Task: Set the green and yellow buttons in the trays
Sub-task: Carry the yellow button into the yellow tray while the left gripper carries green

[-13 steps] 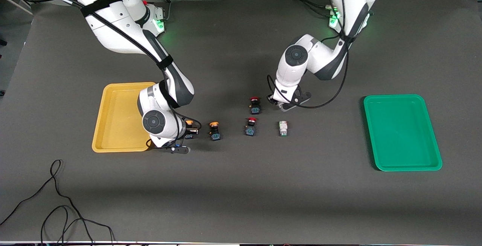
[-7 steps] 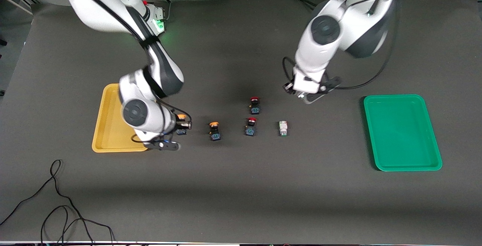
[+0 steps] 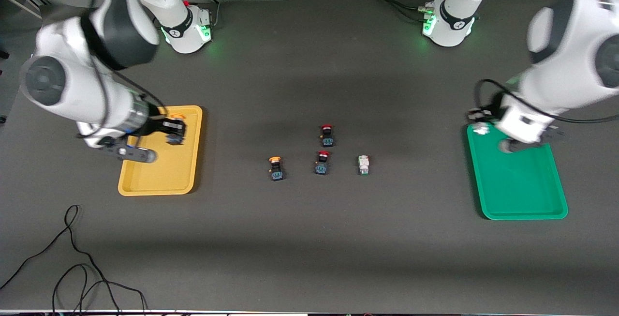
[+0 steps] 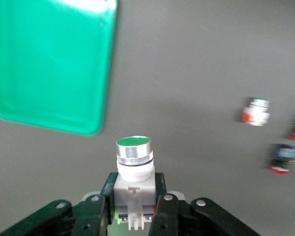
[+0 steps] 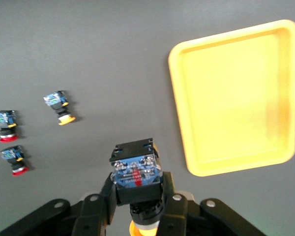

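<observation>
**Op:** Yellow tray status?

**Me:** Yellow tray (image 3: 159, 183) sits at the right arm's end of the table. My right gripper (image 3: 175, 129) hangs over its corner nearest the bases. Fingers (image 5: 168, 199) clamped on a yellow-capped button (image 5: 135, 169): black-blue body, cap pointing back toward the wrist. From the right wrist camera the tray (image 5: 236, 98) shows bare.

**Op:** Left side?

**Me:** Left gripper (image 3: 479, 123) is over the green tray's (image 3: 527, 195) corner nearest the bases, on the side facing the yellow tray. Fingers (image 4: 163, 211) pinched on the white body of a green-capped button (image 4: 133, 160), cap pointing away from the wrist. Left wrist camera shows the green tray (image 4: 49, 64) with nothing in the part in view.

**Op:** What's on the mat?

**Me:** Four switches, all between the yellow tray and the green one, roughly mid-table. Closest to the yellow tray: second yellow-capped button (image 3: 275, 168), lying loose. Next along, two red-capped switches: one (image 3: 322, 162) about level with it, the other (image 3: 327, 135) just beside that one, farther from the front camera. Farthest from the yellow tray of the four: a whitish button (image 3: 363, 164), in line with the yellow-capped one and the nearer red one. It shows an orange mark in the left wrist view (image 4: 255, 111).

**Op:** Anything touching?

**Me:** No. All four lie apart from each other and well apart from the yellow tray. Black cable (image 3: 72, 263) lies looped on the mat, nearer the front camera than the yellow tray.
</observation>
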